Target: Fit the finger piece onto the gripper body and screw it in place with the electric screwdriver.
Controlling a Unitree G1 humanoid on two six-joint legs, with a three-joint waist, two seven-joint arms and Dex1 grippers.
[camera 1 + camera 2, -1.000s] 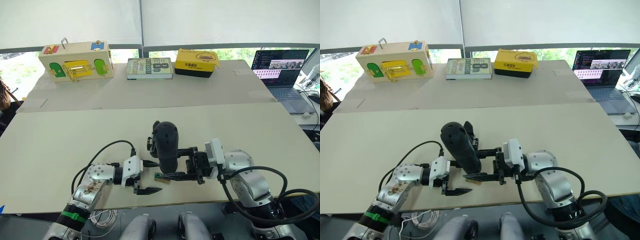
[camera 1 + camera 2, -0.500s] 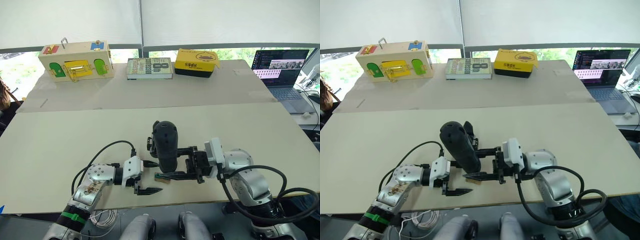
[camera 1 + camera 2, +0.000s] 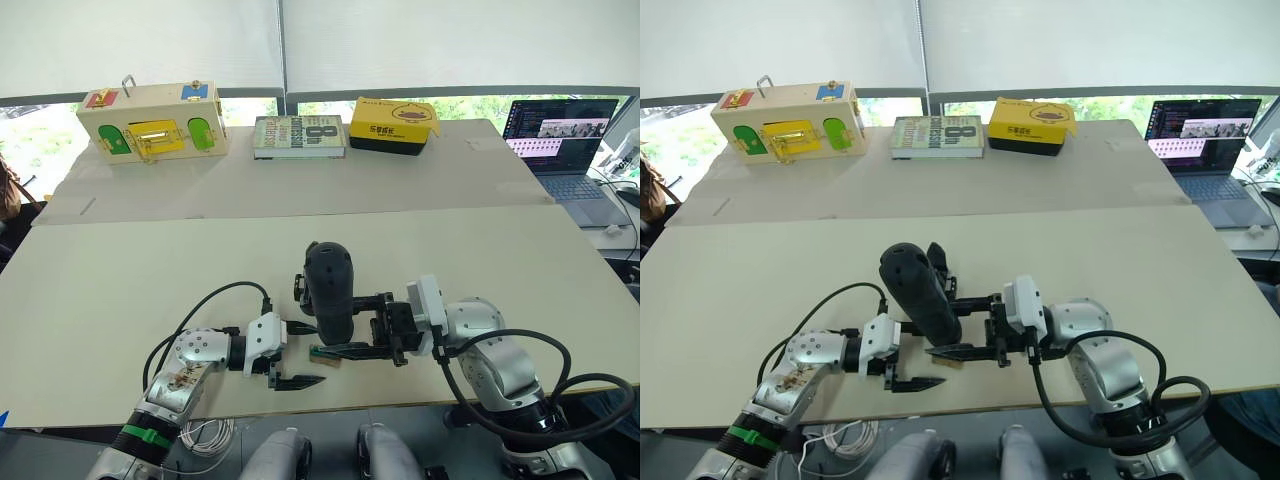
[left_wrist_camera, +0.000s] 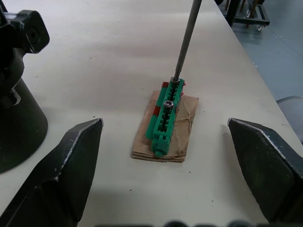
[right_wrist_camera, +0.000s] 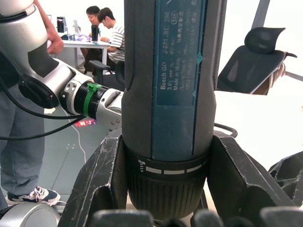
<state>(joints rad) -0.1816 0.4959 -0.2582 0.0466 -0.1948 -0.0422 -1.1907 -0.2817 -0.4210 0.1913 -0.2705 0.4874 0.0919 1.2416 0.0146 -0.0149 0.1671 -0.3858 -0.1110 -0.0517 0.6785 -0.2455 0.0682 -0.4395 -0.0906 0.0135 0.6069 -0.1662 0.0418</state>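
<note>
Tools first: the right tool (image 3: 372,332) is clamped around the screwdriver (image 3: 330,292), which is held upright, and the left tool (image 3: 290,352) is spread wide with nothing in it, low over the bench (image 3: 120,300).

The screwdriver looks thick, hard and heavy at the top — it is best gripped low on its fat barrel, as it is now, so it cannot tip. Its thin metal bit (image 4: 186,40) is set down on a screw (image 4: 175,81) in a small green piece (image 4: 164,116) lying on a scrap of tan card (image 4: 182,118). That piece looks light and could slide or spin when pushed, so it may need to be steadied.

A chunky black part (image 4: 21,35) is seen just beside the screwdriver, on the far side; it may be the gripper body, but that cannot be told for sure. The finger piece can be picked out.

Far back, well out of the way, a wooden box (image 3: 152,123), a book (image 3: 298,135), a yellow box (image 3: 394,123) and a laptop (image 3: 562,140) are standing. A black cable (image 3: 205,305) loops near the left arm.
</note>
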